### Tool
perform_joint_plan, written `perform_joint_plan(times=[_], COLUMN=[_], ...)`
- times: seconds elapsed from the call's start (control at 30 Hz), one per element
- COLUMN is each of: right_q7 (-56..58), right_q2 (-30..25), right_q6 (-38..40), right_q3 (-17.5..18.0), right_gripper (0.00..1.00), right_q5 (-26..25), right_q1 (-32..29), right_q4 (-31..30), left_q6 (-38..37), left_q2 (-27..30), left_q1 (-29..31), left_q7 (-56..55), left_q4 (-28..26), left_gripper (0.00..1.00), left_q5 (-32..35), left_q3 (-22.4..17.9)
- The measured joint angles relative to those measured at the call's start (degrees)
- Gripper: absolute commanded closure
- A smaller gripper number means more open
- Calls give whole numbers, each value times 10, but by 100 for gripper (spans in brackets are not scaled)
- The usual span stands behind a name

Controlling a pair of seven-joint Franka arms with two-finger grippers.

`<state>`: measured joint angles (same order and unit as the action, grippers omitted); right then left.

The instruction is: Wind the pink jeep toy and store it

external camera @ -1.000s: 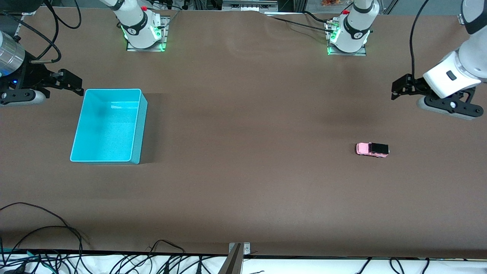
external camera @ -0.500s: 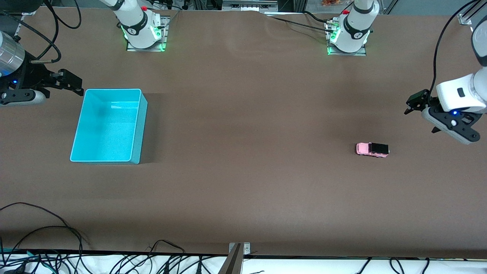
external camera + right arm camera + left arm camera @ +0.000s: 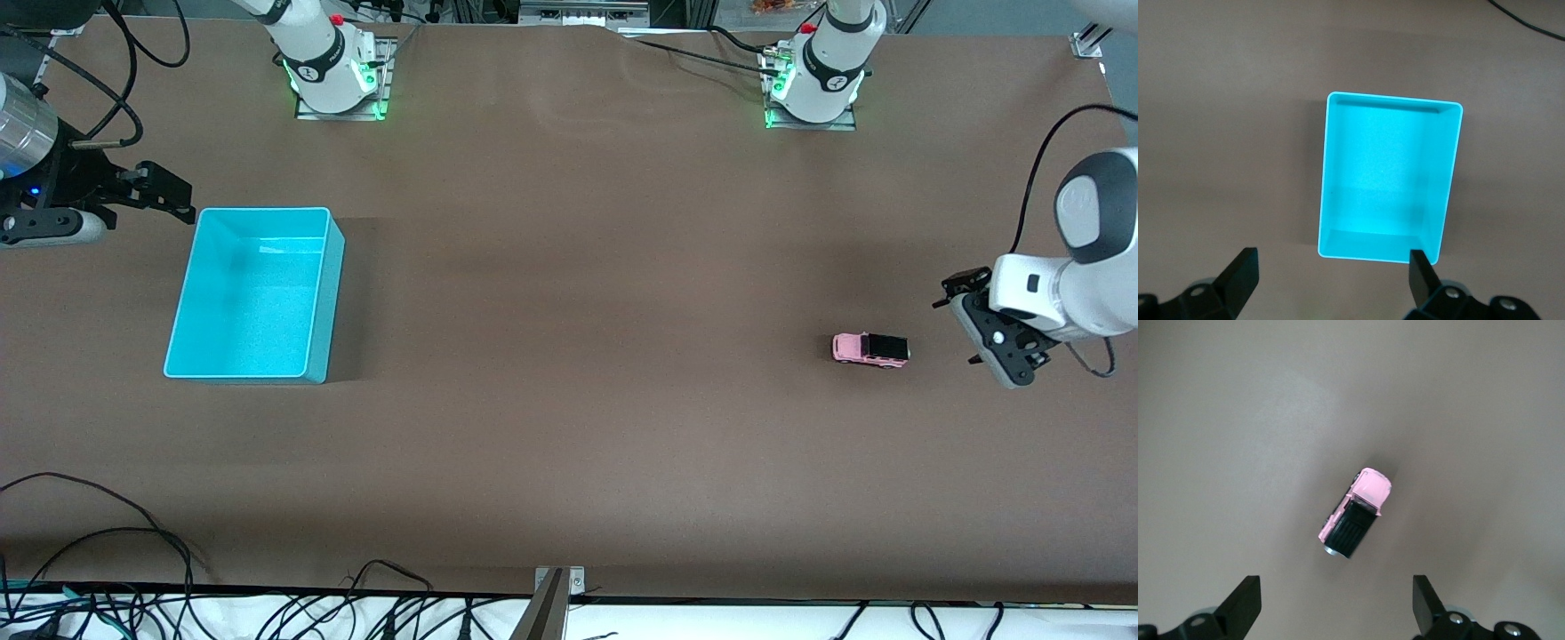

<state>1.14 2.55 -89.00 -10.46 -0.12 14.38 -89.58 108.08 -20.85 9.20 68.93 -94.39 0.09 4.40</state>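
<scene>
One pink jeep toy [image 3: 870,349] sits beside the left pincer [image 3: 962,322], untouched.

Robotics lab: bolted arm bases [image 3: 336,67], brown table [image 3: 569,427], loose cables [image 3: 107,551].

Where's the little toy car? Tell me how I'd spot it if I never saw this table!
Look at the big brown table and go toward the left arm's end, away from the turquoise bin at the right arm's end. The left end effector, its fingers open, hangs by a tiny car, the pink jeep toy. It stands alone on the bare brown, the only pale pink thing there, with a black roof.
</scene>
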Motion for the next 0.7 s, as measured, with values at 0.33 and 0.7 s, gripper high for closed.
perform_joint_plan(times=[0.33,0.7], right_q7=[0,0], right_q2=[0,0], right_q6=[0,0], right_q3=[0,0], right_gripper=[0,0], right_q5=[0,0], right_q1=[0,0], right_q4=[0,0], left_q6=[158,327], left_q2=[-10,-13], left_q1=[1,-2], left_q7=[86,193], left_q4=[-127,-235], left_gripper=[0,0], left_q5=[0,22], left_q3=[3,6])
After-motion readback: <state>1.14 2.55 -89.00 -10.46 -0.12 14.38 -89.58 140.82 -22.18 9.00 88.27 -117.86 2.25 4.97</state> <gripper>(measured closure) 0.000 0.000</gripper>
